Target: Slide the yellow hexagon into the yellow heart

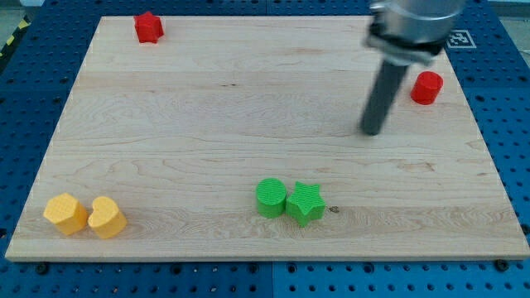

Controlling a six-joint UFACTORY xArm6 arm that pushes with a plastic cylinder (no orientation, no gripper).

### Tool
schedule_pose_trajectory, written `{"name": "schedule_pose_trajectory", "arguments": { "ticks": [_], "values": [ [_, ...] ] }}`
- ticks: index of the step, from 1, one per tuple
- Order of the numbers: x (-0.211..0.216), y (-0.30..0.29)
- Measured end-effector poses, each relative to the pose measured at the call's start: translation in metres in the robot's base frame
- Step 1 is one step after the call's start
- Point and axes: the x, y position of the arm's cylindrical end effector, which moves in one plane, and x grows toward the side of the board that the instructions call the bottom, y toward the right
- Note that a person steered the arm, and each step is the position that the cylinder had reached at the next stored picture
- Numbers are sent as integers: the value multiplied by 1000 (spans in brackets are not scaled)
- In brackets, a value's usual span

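Observation:
The yellow hexagon (65, 213) sits near the view's bottom left corner of the wooden board (207, 108). The yellow heart (107, 218) lies just to its right, touching it or nearly so. My tip (372, 131) is on the board in the upper right part of the view, far from both yellow blocks and left of the red cylinder (427, 87).
A red star-like block (148, 27) sits at the view's top left. A green cylinder (270, 198) and a green star (305, 204) touch each other at the bottom centre. Blue pegboard surrounds the board.

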Motion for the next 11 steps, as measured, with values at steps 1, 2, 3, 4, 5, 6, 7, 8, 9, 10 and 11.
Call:
{"name": "schedule_pose_trajectory", "arguments": {
  "ticks": [1,2,3,4,5,6,7,8,9,10,11],
  "values": [
    [27,-119],
    [42,-249],
    [40,-337],
    [40,-362],
    [46,-404],
    [51,-404],
    [87,-405],
    [93,-404],
    [114,-404],
    [136,-404],
    [137,-404]
  ]
}}
